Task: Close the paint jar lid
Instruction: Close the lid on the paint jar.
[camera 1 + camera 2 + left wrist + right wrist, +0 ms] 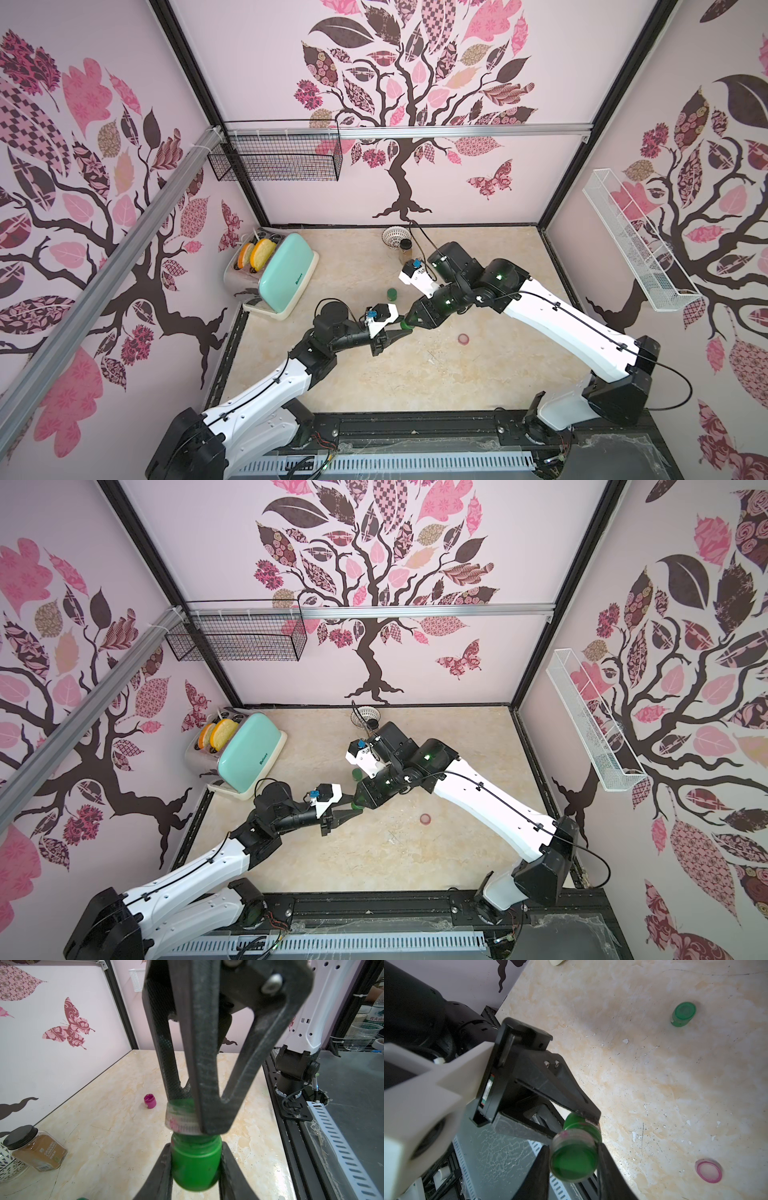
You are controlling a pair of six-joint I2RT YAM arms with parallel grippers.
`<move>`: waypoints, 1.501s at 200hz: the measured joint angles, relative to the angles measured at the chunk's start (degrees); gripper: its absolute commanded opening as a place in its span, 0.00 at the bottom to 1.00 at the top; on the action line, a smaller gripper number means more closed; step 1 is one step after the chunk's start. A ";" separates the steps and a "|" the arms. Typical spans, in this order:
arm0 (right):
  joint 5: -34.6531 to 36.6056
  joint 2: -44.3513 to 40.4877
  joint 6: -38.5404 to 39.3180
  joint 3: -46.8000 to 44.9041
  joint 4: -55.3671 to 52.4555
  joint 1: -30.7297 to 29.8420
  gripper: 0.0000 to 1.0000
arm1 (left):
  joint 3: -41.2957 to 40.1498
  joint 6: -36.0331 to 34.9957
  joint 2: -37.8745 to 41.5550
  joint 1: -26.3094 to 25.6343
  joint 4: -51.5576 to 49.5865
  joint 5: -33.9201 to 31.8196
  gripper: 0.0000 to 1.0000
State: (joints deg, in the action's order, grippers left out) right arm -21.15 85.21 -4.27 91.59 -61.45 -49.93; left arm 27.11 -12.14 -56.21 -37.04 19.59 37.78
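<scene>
A small green paint jar (195, 1165) hangs above the table, and my left gripper (196, 1169) is shut on its body. Its clear lid (180, 1119), green inside with pink smears, sits at the jar's mouth. My right gripper (574, 1164) is shut on the lid (574, 1159), and the jar (572, 1121) shows just behind it between the left gripper's fingers (556, 1088). In both top views the two grippers meet tip to tip over the table's middle, left gripper (397, 330) and right gripper (411, 322), with a sliver of the green jar (357, 806) between them.
A second green jar (391, 294) with its lid on stands just behind the grippers. A small pink jar (464, 338) sits to the right. A cinnamon jar (406, 249) and a white basket (395, 235) stand by the back wall, and a dish rack is at the back left.
</scene>
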 measured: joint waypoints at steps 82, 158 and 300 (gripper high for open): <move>5.35 2.10 2.21 3.80 -4.85 -1.27 0.28 | 0.00 -0.13 -0.04 -0.02 -0.48 0.04 0.14; 5.31 2.47 2.89 4.70 -6.23 -1.27 0.31 | 0.00 -0.33 -0.04 -0.13 0.24 0.04 0.14; 5.49 4.76 1.18 4.70 -6.40 -2.05 0.35 | 0.00 -0.46 -0.04 -0.11 -2.75 -0.04 0.14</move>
State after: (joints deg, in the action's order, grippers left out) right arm -15.66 89.97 -3.09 96.29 -67.85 -51.99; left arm 27.11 -12.60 -56.25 -37.15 16.84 37.74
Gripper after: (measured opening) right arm 0.342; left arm 0.324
